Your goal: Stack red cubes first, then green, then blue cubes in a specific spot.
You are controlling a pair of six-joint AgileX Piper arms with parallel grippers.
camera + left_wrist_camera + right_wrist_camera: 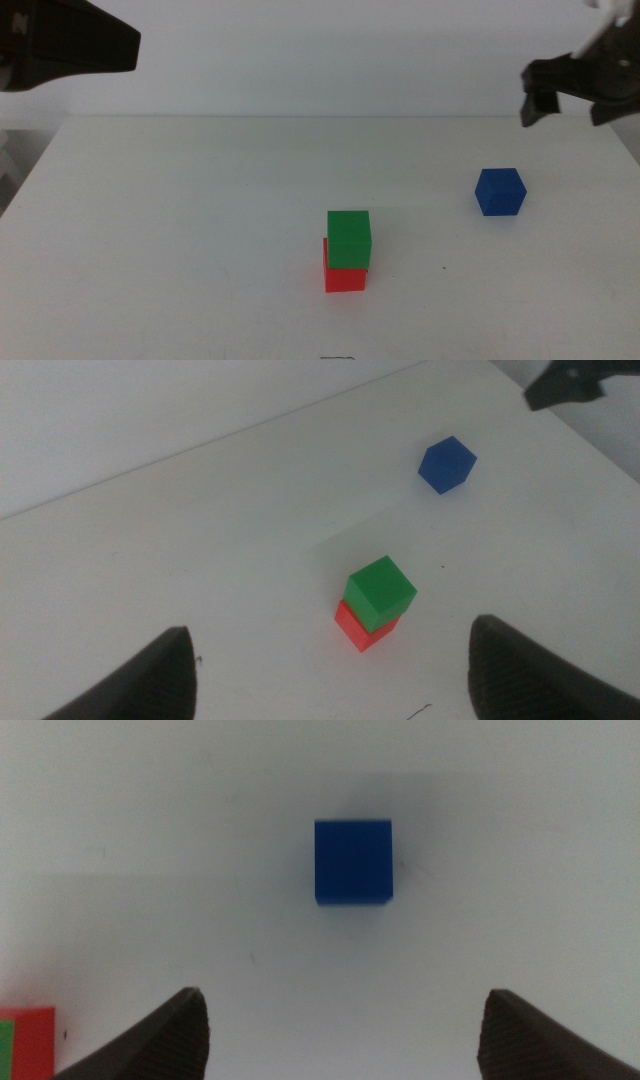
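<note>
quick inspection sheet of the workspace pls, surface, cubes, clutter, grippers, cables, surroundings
surface: plain white table, a few tiny dark specks, no marked spot
job's things: green cube sits on red cube, slightly offset; blue cube alone on the table, to the right of and behind the stack, touching nothing
clutter: nothing seen
grippers: right gripper raised above the table beyond the blue cube, jaws open, empty; its wrist view looks down on the blue cube, centred between the jaws; left gripper open, empty, held off to the left of the stack
cables: nothing seen
surroundings: pale wall behind the table, a grey area with a paler object past the table's left edge
</note>
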